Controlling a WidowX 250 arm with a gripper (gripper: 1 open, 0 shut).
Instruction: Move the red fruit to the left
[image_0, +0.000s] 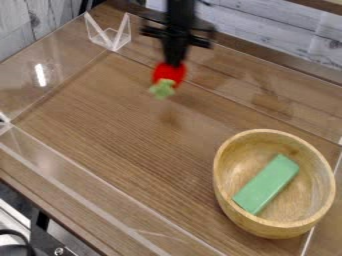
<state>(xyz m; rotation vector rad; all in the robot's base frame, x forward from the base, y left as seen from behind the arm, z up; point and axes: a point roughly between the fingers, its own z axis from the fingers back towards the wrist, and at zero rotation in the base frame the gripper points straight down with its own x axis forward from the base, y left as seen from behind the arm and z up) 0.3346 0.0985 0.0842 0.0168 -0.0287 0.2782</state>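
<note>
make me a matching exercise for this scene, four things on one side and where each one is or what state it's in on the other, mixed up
Things:
1. strawberry
2. green block
3. wooden bowl
4. end effector

Places or states:
A. lying inside the bowl
B. held off the table, towards the back
C. standing on the table at the front right
D. shut, pointing down

Pairs: 1-B, 2-A, 3-C, 4-D

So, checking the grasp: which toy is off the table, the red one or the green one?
The red strawberry, held up in the shut gripper; the green block lies in the wooden bowl.
</note>
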